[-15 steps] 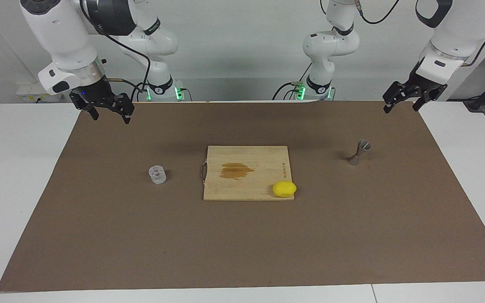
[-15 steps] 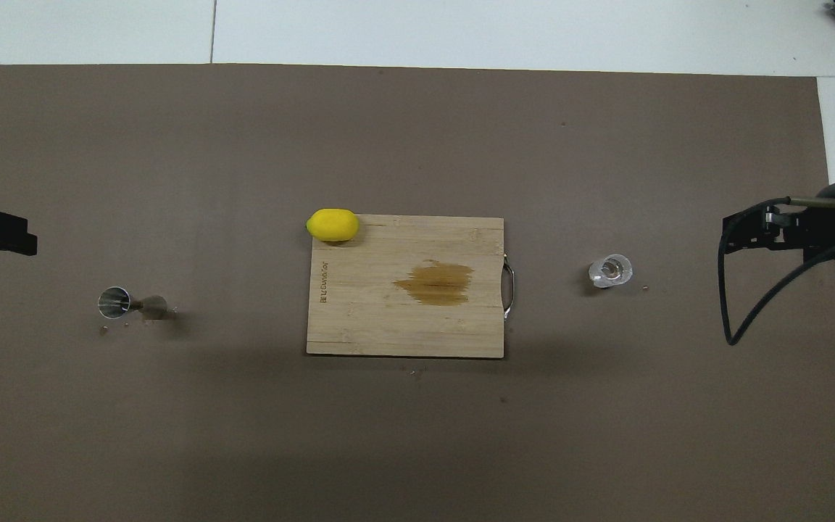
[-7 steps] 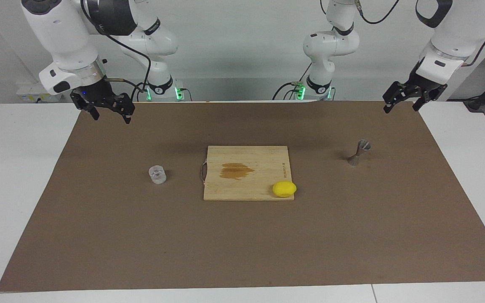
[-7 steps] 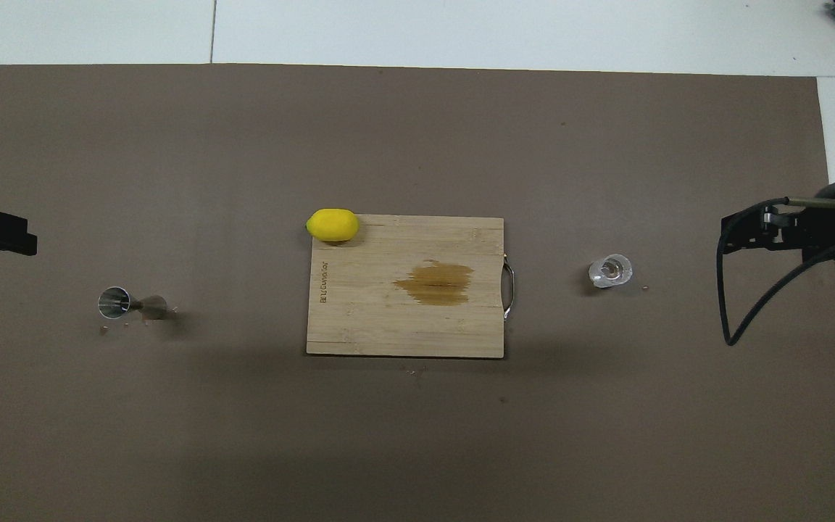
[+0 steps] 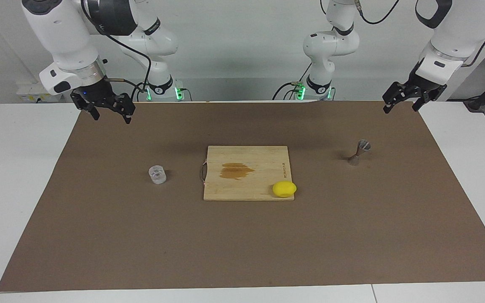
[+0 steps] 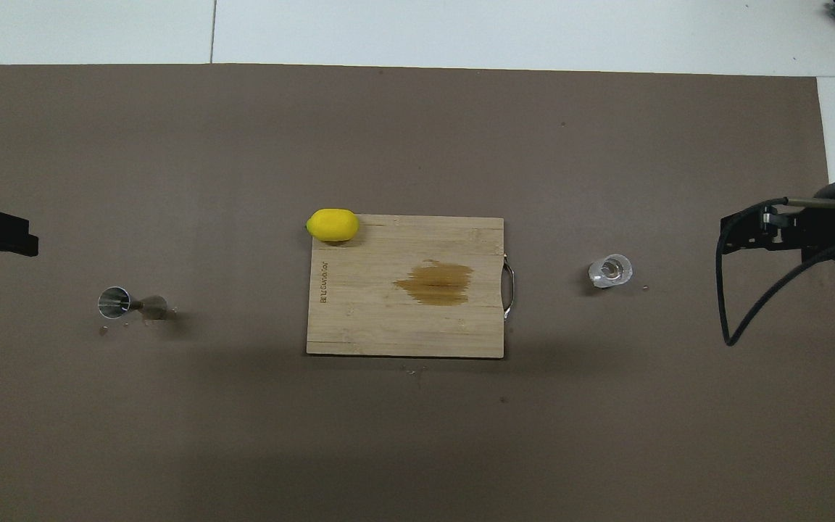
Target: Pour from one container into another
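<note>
You have one clear cup [image 5: 157, 174] and one jigger [image 5: 359, 152], standing either side of the board [image 5: 246, 173]; both grippers' jaws look spread.

Both hands [image 5: 402, 103] [image 5: 110, 112] raised, fingers spread, empty.

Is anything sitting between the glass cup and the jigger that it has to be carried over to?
Yes. The cutting board, with a lemon on its corner, lies on the mat between the glass cup and the jigger. Both are low, so a lifted cup would likely pass over them.
</note>
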Action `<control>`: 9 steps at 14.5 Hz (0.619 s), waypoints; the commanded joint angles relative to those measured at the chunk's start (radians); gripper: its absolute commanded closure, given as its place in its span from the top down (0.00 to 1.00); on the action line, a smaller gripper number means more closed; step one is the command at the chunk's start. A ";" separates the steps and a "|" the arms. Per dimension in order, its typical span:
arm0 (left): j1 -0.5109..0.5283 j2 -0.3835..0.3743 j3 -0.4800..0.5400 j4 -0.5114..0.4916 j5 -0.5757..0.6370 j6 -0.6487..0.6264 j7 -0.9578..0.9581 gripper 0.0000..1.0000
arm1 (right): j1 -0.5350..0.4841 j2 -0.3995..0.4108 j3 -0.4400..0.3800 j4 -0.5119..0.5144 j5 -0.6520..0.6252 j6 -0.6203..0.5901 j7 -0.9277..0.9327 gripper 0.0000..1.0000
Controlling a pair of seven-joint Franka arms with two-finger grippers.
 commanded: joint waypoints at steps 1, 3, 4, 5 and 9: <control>-0.009 -0.026 0.003 -0.038 -0.008 0.025 -0.016 1.00 | -0.005 -0.019 0.002 -0.020 -0.004 -0.009 -0.024 1.00; -0.008 -0.030 0.003 -0.062 -0.008 0.080 -0.026 1.00 | -0.005 -0.019 0.004 -0.020 -0.004 -0.009 -0.024 1.00; -0.008 -0.044 0.003 -0.105 -0.006 0.145 -0.024 1.00 | -0.005 -0.019 0.004 -0.019 -0.004 -0.009 -0.026 1.00; -0.009 -0.065 0.003 -0.169 -0.006 0.204 -0.024 1.00 | -0.005 -0.019 0.004 -0.020 -0.004 -0.009 -0.024 1.00; -0.003 -0.104 0.003 -0.245 -0.008 0.263 -0.032 1.00 | -0.005 -0.020 0.004 -0.020 -0.004 -0.008 -0.023 1.00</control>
